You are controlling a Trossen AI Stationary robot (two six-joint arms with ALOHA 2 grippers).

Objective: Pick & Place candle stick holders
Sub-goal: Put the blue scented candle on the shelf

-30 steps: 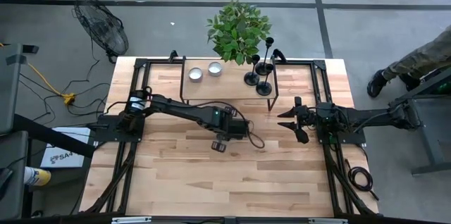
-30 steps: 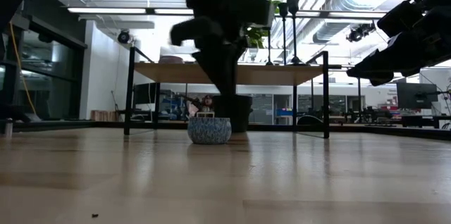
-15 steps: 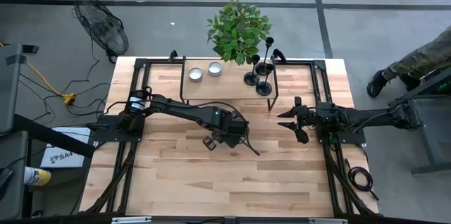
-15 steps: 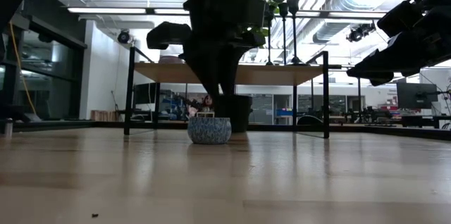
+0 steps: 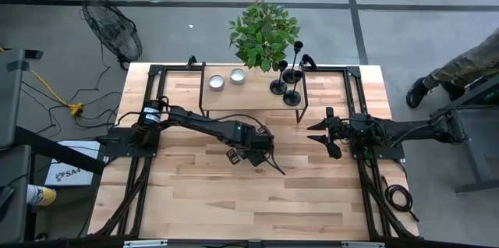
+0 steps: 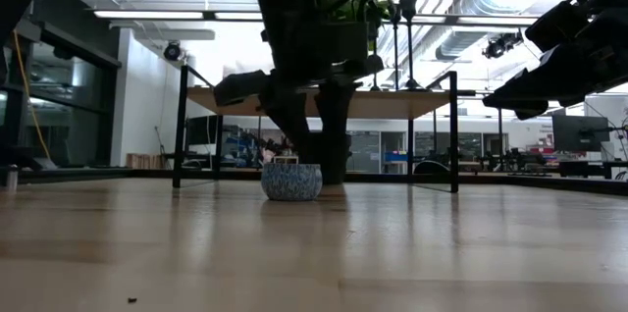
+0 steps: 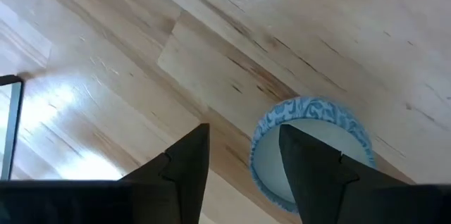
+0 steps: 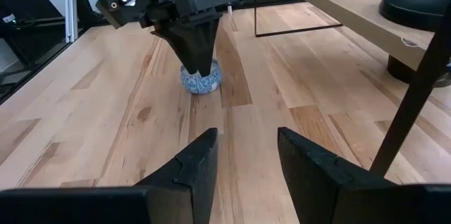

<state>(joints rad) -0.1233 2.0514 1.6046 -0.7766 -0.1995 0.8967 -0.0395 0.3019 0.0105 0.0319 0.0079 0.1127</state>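
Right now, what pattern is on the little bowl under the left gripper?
The bowl has a blue-and-white swirl pattern outside, plain pale inside; the left wrist view shows it best.

Surfaces — wood, black matt parts, one glazed-looking piece

Table (image 5: 195, 193): pale wood planks, visible grain, smooth with a soft sheen in the low view. Raised shelf (image 5: 257, 96): the same light wood on thin black metal-looking legs. Candle stick holders (image 5: 287, 84): black, faintly glossy. Small bowl (image 8: 200, 81): blue-and-white patterned outside, plain pale inside, smooth — looks ceramic. Left gripper (image 7: 243, 168) and right gripper (image 8: 246, 164): dark matt fingers, plastic-looking. Plant (image 5: 263, 33): green leaves.
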